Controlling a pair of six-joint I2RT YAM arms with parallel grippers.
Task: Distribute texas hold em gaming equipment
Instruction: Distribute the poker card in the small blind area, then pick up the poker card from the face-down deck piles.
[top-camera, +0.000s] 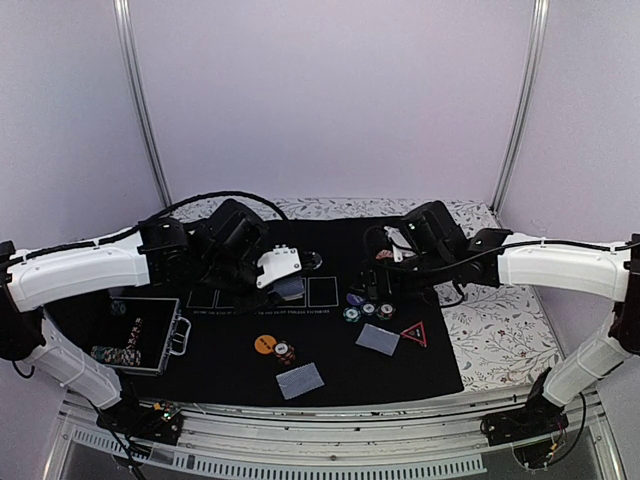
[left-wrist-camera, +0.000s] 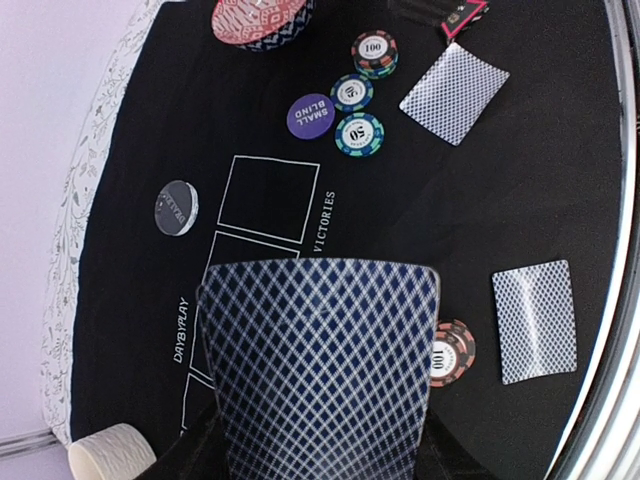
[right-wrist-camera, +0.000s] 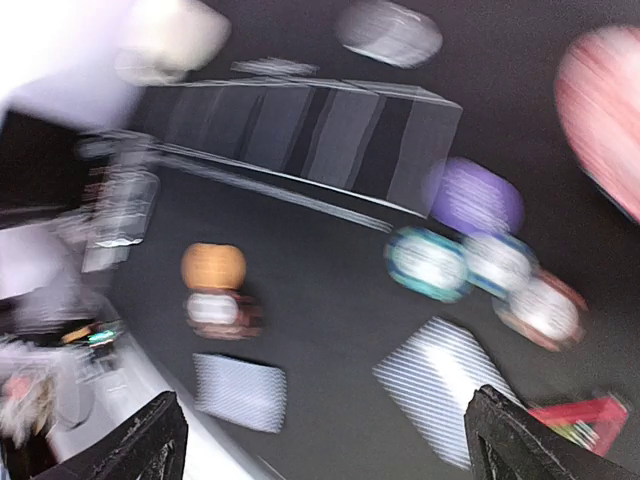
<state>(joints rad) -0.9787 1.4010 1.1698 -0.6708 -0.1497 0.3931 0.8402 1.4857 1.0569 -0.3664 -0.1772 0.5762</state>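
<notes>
Left claw (top-camera: 285, 277) pinched a card (left-wrist-camera: 320, 370) face down over the mat's boxes (left-wrist-camera: 268, 198) — likely dealing it there. Right claw (right-wrist-camera: 330, 440) hung wide open above the chips (right-wrist-camera: 430, 262) — probably next.

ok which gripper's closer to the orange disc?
Left. The left gripper, shut on a playing card, sits just beyond the orange disc, toward the far side of the mat. The right gripper, open, is well off to the disc's right, near the striped chips.

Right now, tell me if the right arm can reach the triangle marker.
Probably yes: the right gripper is open and the triangle marker lies uncovered nearby, nothing in between.
</notes>
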